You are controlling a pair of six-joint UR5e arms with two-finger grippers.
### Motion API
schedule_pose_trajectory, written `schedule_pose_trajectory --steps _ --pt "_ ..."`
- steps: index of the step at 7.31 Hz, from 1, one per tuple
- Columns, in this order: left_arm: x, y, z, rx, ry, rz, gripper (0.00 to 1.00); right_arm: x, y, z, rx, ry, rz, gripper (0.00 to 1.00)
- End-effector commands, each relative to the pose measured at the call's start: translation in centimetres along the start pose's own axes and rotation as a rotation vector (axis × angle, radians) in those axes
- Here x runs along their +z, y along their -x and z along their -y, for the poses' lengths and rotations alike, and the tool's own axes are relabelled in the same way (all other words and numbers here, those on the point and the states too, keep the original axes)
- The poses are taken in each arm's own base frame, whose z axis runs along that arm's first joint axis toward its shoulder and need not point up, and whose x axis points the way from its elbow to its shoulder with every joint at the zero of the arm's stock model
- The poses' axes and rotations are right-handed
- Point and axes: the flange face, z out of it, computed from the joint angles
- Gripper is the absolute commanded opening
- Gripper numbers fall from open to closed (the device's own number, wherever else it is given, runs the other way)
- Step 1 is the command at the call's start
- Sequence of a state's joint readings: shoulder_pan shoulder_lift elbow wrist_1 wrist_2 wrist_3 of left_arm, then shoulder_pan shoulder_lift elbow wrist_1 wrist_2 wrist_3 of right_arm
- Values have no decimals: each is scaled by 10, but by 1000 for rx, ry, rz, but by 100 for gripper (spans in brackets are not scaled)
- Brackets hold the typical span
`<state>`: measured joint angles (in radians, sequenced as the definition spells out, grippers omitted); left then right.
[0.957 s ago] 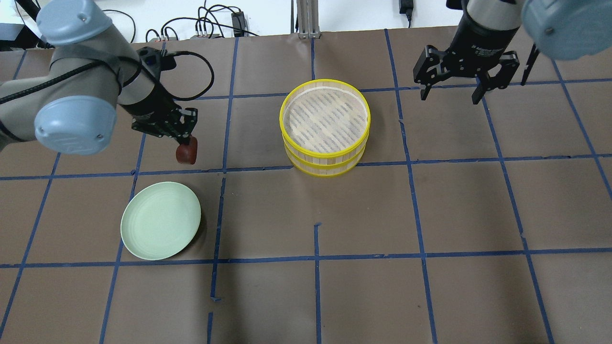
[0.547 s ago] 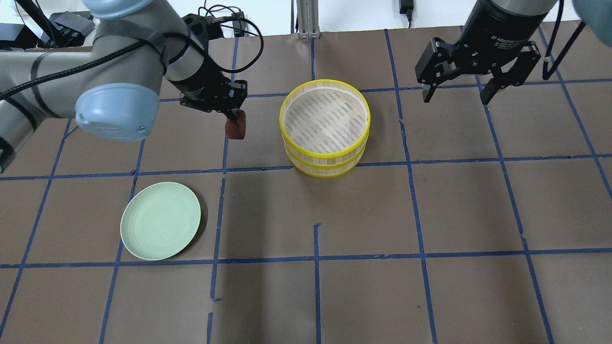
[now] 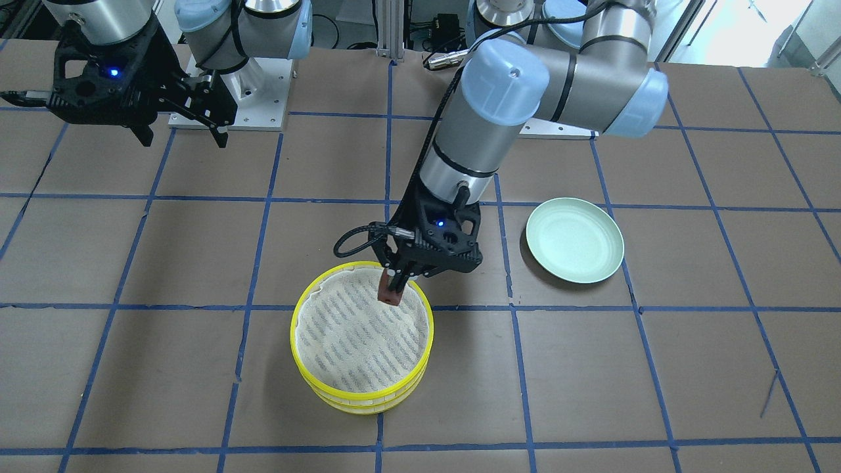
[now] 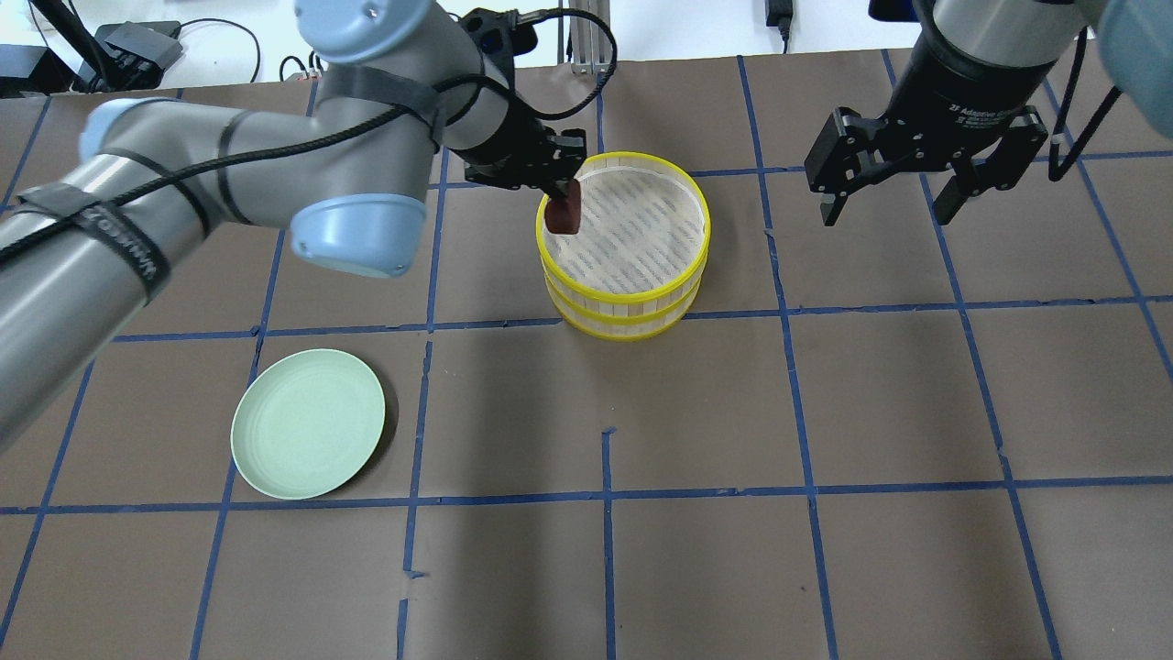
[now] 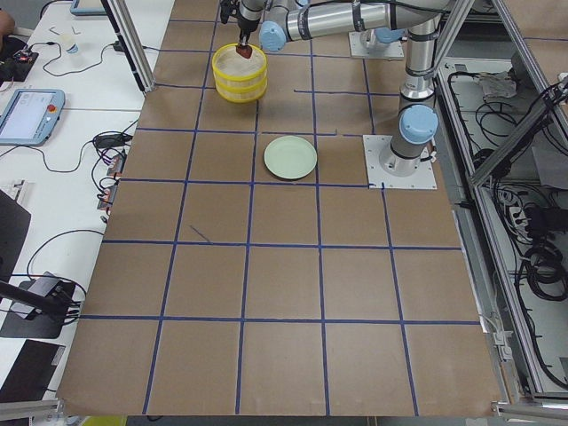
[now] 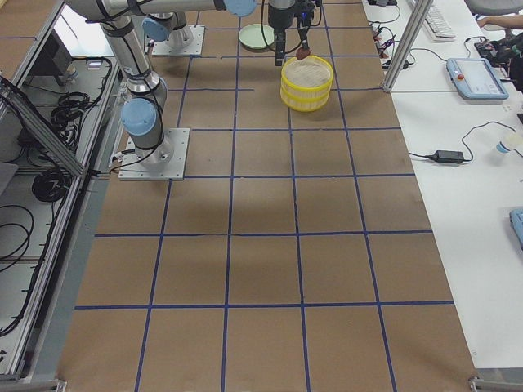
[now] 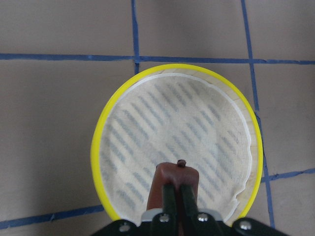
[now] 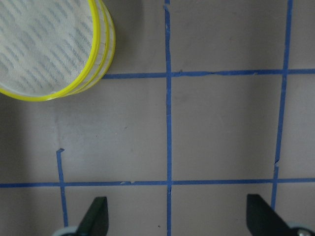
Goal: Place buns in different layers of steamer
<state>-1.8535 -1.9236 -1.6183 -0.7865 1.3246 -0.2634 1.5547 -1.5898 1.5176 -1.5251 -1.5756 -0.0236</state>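
Since the earlier overhead frames, the left arm had swung from the table [image 4: 825,412] on the steamer's 9 o'clock side across to the stack, carrying the brown bun [image 4: 563,220]. The right arm had only shifted a little.

The left gripper [image 4: 565,196] was closed on the bun, pinching its upper end. The bun's long axis hung roughly straight down from the fingers. In the overhead view the bun hung over the top tray [image 4: 641,234], right at its 9-to-10 o'clock rim, clear of the floor and not yet set down. In the left wrist view the tray's bare slatted floor spread toward 12 o'clock ahead of the bun.

We judged the next move turned on one thing: the tray's middle lay toward 3 o'clock from the bun. The gripper would need to go further in past the rim, then down. The yellow rim was the only thing close enough to catch.

The top tray sat on the lower tray [image 4: 632,325] and covered it. We saw the white bun nowhere, and couldn't tell whether it was in the lower tray.

The plate [image 4: 308,423] lay at about 7 o'clock from the stack, well apart. The right gripper [image 4: 887,218] hung at 2-to-3 o'clock from the stack, well apart, fingers spread wide, holding nothing. The left arm was plainly the nearer one.
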Motion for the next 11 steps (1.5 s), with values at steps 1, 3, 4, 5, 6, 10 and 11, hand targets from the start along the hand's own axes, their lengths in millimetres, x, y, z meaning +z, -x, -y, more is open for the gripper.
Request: schedule_pose_trajectory --steps 1,3,4,5,6,10,11 --pt "18 -12 3 9 -5 -11 99 1 0 6 -11 -26 2 100" --pt "-9 -14 8 35 -45 -6 100 -1 -4 3 -6 -24 -10 100" --pt "-29 17 16 35 -26 23 100 0 -4 4 -5 -22 -5 100" --pt "-61 77 24 57 84 71 100 -2 -1 2 -6 -26 -1 100" --pt "-105 119 18 -2 149 96 100 -2 -3 3 -5 -24 1 100" --pt "-220 173 -50 -180 398 282 100 -8 2 2 -15 -36 2 100" --pt "-221 177 -55 -196 423 282 100 -8 2 2 -14 -35 2 100"
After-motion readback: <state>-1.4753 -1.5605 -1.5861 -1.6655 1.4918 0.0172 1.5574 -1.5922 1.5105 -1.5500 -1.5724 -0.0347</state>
